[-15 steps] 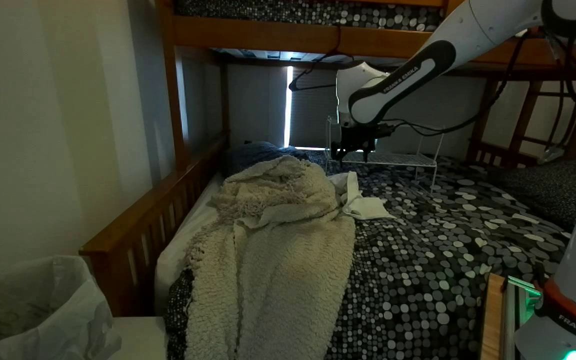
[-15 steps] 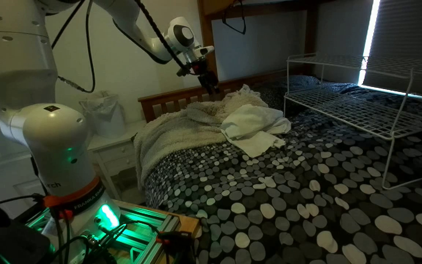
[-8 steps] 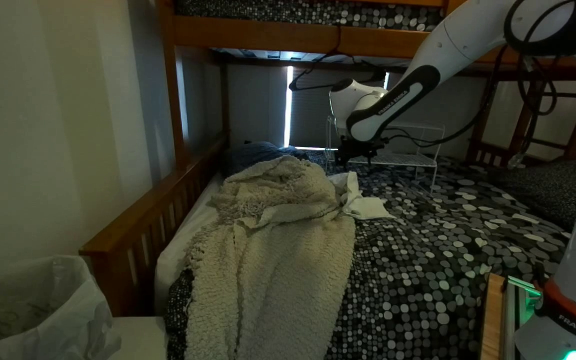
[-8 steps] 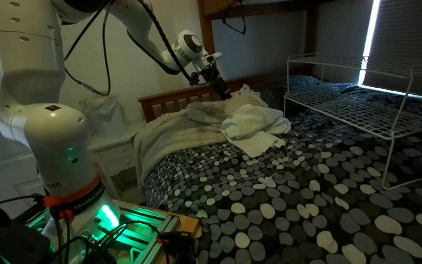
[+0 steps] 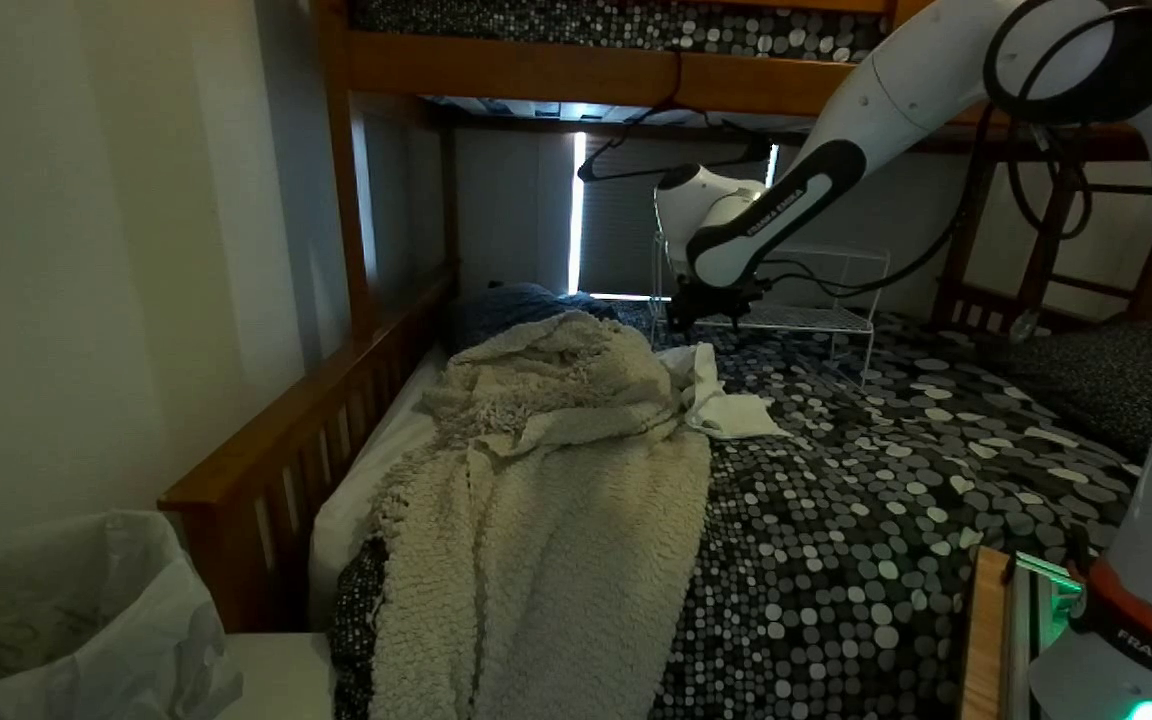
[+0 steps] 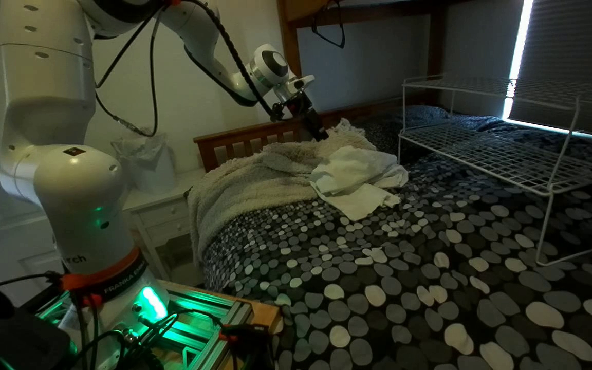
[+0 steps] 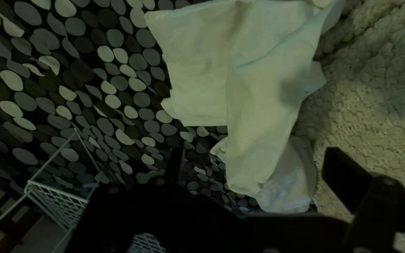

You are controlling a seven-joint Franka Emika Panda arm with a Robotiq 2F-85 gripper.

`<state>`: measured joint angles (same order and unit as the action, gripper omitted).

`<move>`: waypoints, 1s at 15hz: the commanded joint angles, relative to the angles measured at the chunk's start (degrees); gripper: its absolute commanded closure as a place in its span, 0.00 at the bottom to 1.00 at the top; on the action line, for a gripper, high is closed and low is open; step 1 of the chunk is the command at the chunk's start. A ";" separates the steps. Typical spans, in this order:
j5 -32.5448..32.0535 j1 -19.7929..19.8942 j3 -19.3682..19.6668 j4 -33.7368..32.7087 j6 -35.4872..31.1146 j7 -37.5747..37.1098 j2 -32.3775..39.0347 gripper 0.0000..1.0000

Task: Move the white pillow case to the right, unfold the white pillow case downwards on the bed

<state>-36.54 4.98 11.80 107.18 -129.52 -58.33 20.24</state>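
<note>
Dim bunk room, blind point(image 5: 626, 240) drawn, light leaking at its edges: in an exterior view the gripper point(image 5: 707, 324) hangs above the bed point(image 5: 836, 560), apart from the case point(image 5: 736, 415). In an exterior view the case lies rumpled on the bed, against the blanket point(image 6: 255, 177). In the wrist view the fingers point(image 7: 346, 175) stand spread wide, holding nothing. The case should be light, limp and easy to crease; its raised fold seems the best pinch. The dotted bed looks soft, liable to give; a wire rack point(image 7: 62, 203) stands on it
</note>
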 commanded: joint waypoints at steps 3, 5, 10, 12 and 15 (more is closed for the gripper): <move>3.22 0.86 1.43 -4.96 -4.92 0.26 7.09 0.00; 4.40 0.76 2.04 -5.80 -7.65 0.08 8.91 0.00; 6.99 -0.10 4.08 -8.21 -10.42 0.83 12.94 0.42; 7.64 -0.45 4.79 -8.91 -10.15 1.12 14.01 0.58; 8.27 -0.96 5.62 -9.48 -9.64 1.40 14.56 0.80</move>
<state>-30.02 5.29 15.80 98.77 -139.11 -58.12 33.60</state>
